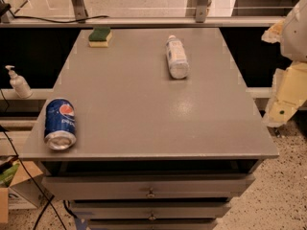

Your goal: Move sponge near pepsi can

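Observation:
The sponge [100, 36], dark green on top with a pale yellow base, lies at the far left corner of the grey tabletop [144, 109]. The blue pepsi can [60, 123] lies on its side at the near left edge, with its silver end facing the front. The two are far apart, along the table's left side. My gripper [284, 102], pale cream, hangs at the right edge of the view, beyond the table's right side and well away from both. It holds nothing that I can see.
A clear plastic bottle with a white label [176, 56] lies on its side at the far middle right of the table. A soap dispenser [18, 83] stands on a ledge to the left. Drawers [151, 190] sit below the tabletop. A cardboard box [14, 188] is on the floor at left.

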Controlling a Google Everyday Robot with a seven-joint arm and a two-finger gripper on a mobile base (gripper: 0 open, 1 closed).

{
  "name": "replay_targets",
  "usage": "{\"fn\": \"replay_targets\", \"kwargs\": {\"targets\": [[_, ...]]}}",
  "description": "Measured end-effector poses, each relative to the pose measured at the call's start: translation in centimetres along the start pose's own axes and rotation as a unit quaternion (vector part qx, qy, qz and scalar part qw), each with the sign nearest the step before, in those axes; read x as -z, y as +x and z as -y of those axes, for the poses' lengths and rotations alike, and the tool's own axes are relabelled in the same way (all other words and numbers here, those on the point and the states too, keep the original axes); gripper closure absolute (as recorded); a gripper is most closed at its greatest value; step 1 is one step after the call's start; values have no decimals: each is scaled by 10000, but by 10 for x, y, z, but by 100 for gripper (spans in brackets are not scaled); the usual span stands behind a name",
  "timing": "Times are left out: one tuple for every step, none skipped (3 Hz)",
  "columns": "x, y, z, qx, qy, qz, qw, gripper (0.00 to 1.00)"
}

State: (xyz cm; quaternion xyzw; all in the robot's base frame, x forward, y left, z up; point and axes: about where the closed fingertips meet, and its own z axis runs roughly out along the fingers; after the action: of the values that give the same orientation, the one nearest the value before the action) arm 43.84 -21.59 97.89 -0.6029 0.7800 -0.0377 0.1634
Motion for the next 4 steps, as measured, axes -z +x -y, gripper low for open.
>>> {"fn": "replay_targets", "kwargs": {"targets": [[0,0,0,0,1,0,10000,0],[-3,-12,8,161,60,307,9994,0],[-14,-48,25,542,70,780,9955,0],[-27,-95,45,841,-8,1280,9882,0]]}}
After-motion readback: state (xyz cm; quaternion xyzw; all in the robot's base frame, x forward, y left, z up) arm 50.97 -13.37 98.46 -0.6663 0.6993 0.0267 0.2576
